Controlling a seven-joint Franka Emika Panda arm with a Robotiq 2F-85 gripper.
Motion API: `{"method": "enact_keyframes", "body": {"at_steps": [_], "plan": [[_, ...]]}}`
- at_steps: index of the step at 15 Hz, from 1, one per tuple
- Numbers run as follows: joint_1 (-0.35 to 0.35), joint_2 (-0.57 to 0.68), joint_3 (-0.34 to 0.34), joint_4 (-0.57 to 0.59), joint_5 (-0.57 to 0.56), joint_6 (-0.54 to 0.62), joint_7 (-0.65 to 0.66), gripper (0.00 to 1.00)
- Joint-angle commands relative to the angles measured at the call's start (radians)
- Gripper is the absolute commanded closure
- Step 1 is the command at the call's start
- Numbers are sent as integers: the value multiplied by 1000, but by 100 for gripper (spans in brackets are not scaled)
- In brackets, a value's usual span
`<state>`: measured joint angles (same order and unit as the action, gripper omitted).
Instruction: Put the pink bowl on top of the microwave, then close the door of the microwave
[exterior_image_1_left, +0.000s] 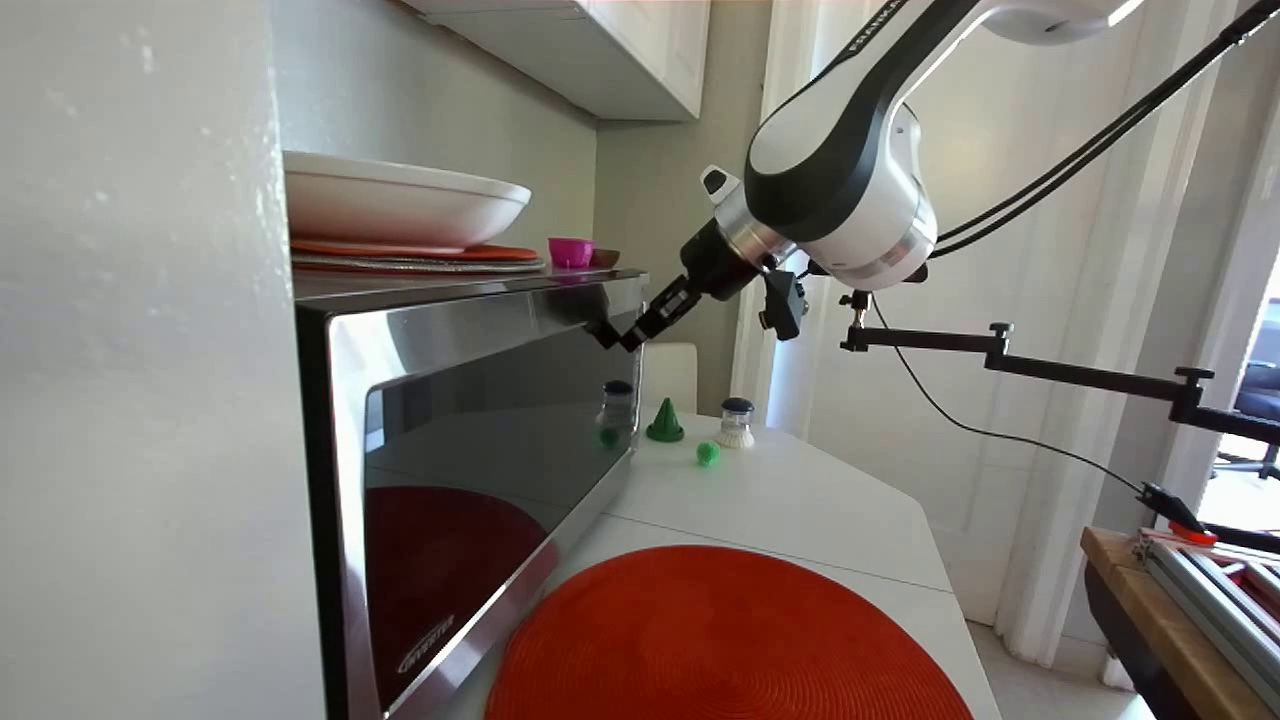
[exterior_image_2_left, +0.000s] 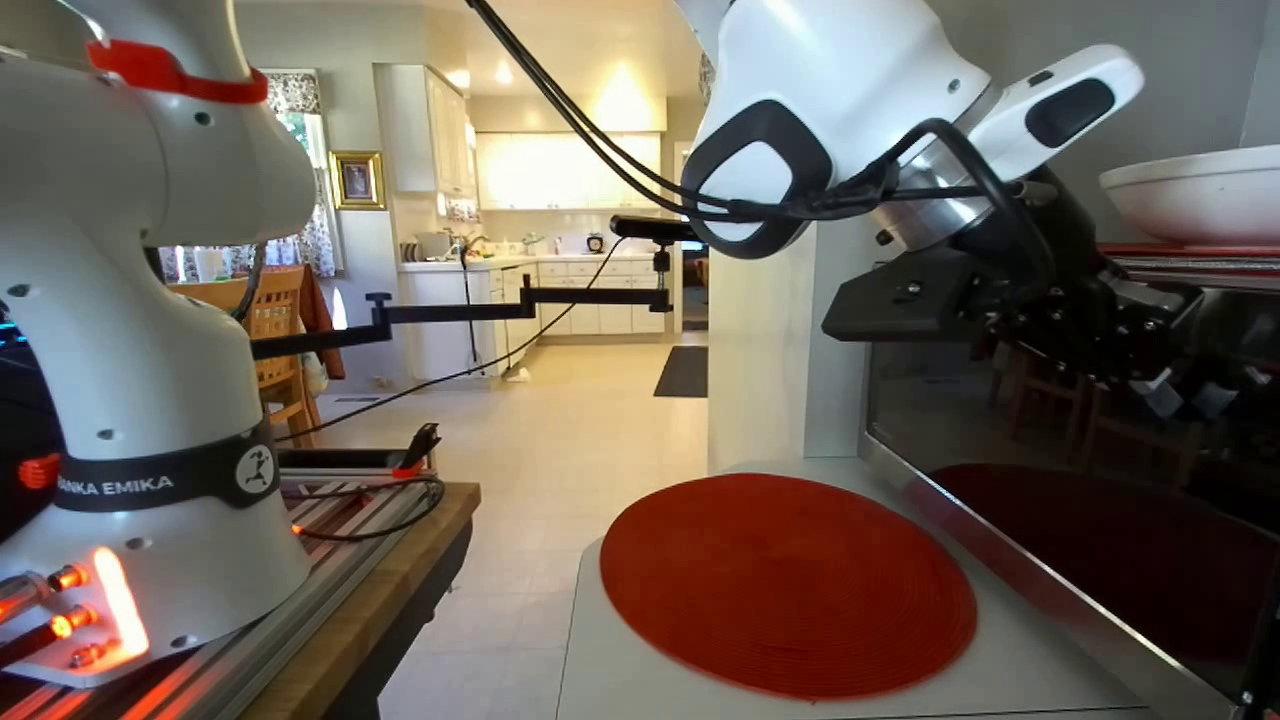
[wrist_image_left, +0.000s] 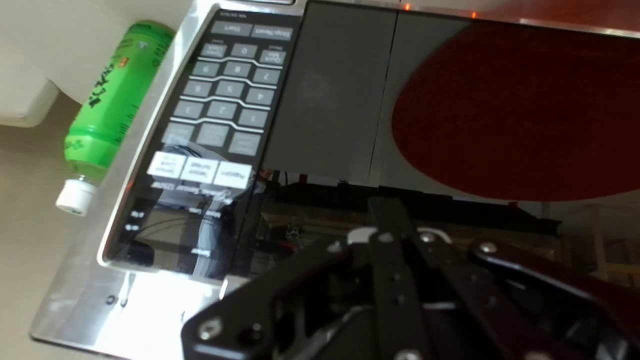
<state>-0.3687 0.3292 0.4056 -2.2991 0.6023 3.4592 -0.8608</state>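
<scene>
On the right part of the top of the microwave (exterior_image_1_left: 470, 325) rests the small pink bowl (exterior_image_1_left: 570, 252), upright and away from my gripper. The dark glass door (exterior_image_2_left: 1060, 510) lies flush with the keypad panel (wrist_image_left: 220, 115) in the wrist view, with no gap visible along the seam. My gripper (exterior_image_1_left: 630, 345) is at the upper right of the microwave's front, its reflection showing in the glass. Its fingertips (wrist_image_left: 387, 207) are together in the wrist view, with nothing between them. Whether they touch the door I cannot tell. In an exterior view the pink bowl is hidden.
A wide white dish (exterior_image_1_left: 400, 205) sits on stacked plates (exterior_image_1_left: 500, 254) atop the microwave, and a brown bowl (exterior_image_1_left: 606, 258) stands beside the pink one. A red round mat (exterior_image_2_left: 790, 590) covers the counter in front. A green cone (exterior_image_1_left: 665, 422), green ball (exterior_image_1_left: 708, 453) and green bottle (wrist_image_left: 117, 100) are nearby.
</scene>
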Motion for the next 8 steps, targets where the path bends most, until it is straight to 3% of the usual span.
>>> {"method": "enact_keyframes", "body": {"at_steps": [1, 8], "plan": [[-12, -108, -1, -34, 75, -201, 5, 100], [-101, -169, 102, -92, 26, -201, 23, 100]]}}
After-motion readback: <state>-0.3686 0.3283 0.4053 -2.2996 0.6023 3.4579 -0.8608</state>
